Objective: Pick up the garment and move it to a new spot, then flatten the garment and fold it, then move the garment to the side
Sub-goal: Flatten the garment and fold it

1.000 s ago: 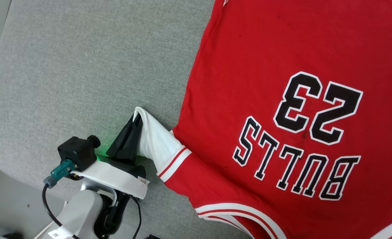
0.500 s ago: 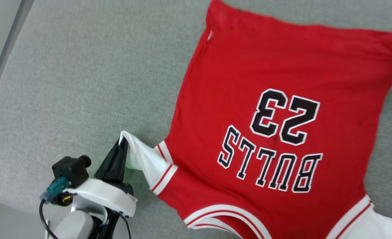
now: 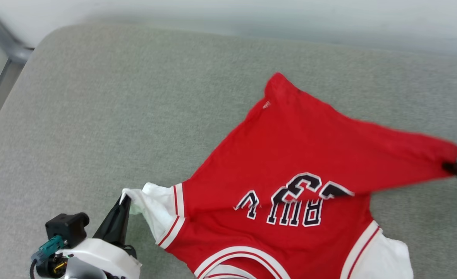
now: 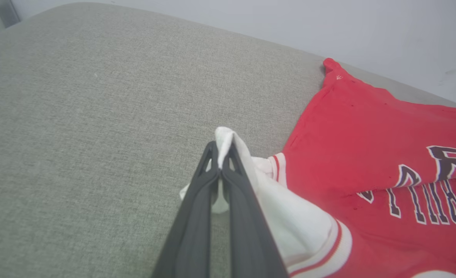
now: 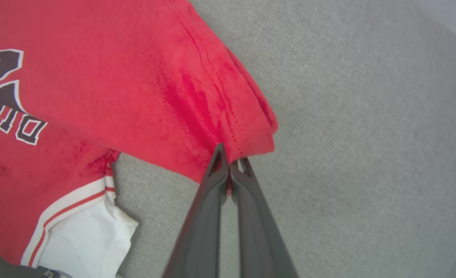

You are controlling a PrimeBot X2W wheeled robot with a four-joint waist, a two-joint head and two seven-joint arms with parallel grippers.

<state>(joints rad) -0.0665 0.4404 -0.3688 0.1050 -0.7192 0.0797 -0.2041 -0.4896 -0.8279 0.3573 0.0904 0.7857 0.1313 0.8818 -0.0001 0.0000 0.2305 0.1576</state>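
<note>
The garment (image 3: pixel 290 155), a red jersey with white sleeves and black lettering, lies on the grey cushion (image 3: pixel 116 108), print side up. Its bottom hem is drawn over toward the chest, covering part of the "23". My left gripper (image 3: pixel 124 198) is shut on the tip of the white sleeve (image 4: pixel 228 143) at the lower left; in the left wrist view that left gripper (image 4: pixel 221 148) pinches the cloth between its tips. My right gripper (image 5: pixel 231 154) is shut on the red hem corner (image 5: pixel 251 139), which hangs stretched at the right edge of the head view, where that right gripper (image 3: pixel 454 166) shows dark.
The grey cushion's rounded edge (image 3: pixel 4 100) runs down the left, with a grey metal bar (image 3: pixel 4 46) beyond it. A pale wall (image 3: pixel 251 15) lies behind the cushion. The other white sleeve (image 3: pixel 383 259) lies flat at the lower right.
The head camera has tilted up, shifting the whole picture. The right gripper has closed on the hem corner and pulled it over, folding the red body across the number. The left gripper still holds the sleeve.
</note>
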